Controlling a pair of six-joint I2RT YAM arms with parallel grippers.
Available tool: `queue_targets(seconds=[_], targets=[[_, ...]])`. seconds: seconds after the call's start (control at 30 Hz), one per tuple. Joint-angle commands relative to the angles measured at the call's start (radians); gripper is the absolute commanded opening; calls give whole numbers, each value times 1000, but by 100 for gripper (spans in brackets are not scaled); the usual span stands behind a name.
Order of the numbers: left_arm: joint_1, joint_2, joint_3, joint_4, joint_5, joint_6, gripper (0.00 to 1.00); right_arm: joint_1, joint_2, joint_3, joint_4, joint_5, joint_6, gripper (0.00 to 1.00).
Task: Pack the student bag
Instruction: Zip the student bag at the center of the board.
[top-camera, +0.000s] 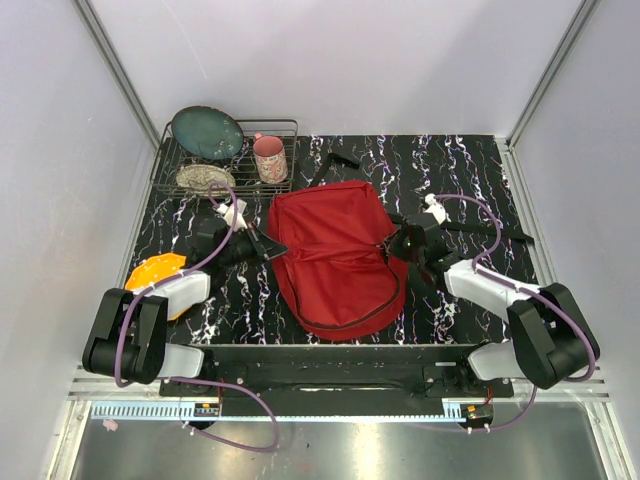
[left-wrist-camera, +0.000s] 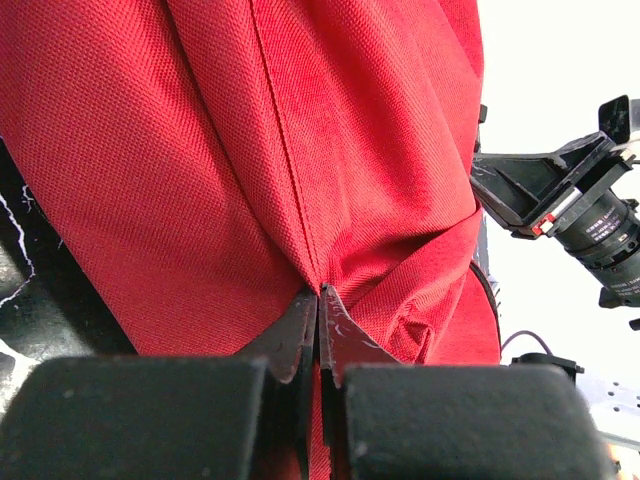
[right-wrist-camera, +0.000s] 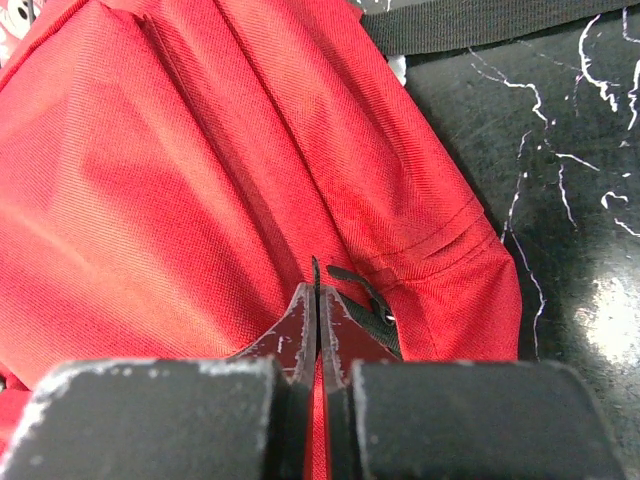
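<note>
Flat orange thing (top-camera: 157, 271) half hidden under the left arm (top-camera: 185, 288), kind unclear. Both wrist views crop the large red fabric backpack (left-wrist-camera: 250, 150) at their edges.

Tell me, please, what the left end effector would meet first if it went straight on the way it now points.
The red backpack: the left end effector is shut with its tips already against the fabric, apparently pinching a fold.

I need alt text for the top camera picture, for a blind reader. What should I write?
A red backpack lies flat on a black marbled table, with the left claw and right claw closed at its two sides. A wire rack holding a plate and a mug stands at the back left.
</note>
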Motion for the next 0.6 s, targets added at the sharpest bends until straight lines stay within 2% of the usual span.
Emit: queue_targets(seconds=[0.0, 0.03, 0.1, 0.17, 0.23, 0.27, 0.3, 0.37, 0.4, 0.47, 0.5, 0.57], targets=[[48, 1, 4, -3, -3, 67, 0, -50, 4, -27, -6, 17, -30, 0], [50, 16, 10, -5, 8, 73, 0, -50, -22, -33, -1, -8, -28, 1], [47, 30, 40, -18, 29, 89, 0, -50, -65, -64, 19, -72, -30, 10], [41, 33, 65, -70, 18, 119, 0, -49, -155, -99, 13, -92, -27, 15], [16, 30, 113, -104, -11, 144, 0, -50, -247, -114, -21, -94, -24, 24], [2, 32, 131, -138, -41, 164, 8, -50, -275, -125, -62, -94, -27, 29], [-36, 36, 177, -155, -55, 173, 15, -50, -303, -131, -81, -97, -24, 45], [-82, 62, 231, -204, -99, 207, 32, -50, -378, -149, -137, -115, -5, 56], [-123, 75, 283, -212, -110, 216, 49, -50, -399, -154, -141, -123, 1, 61], [-148, 110, 330, -233, -112, 254, 59, -50, -458, -172, -211, -140, 32, 63], [-156, 119, 379, -247, -111, 267, 72, -49, -473, -179, -226, -146, 38, 64], [-156, 121, 419, -312, -123, 319, 78, -50, -504, -185, -277, -155, 56, 65]])
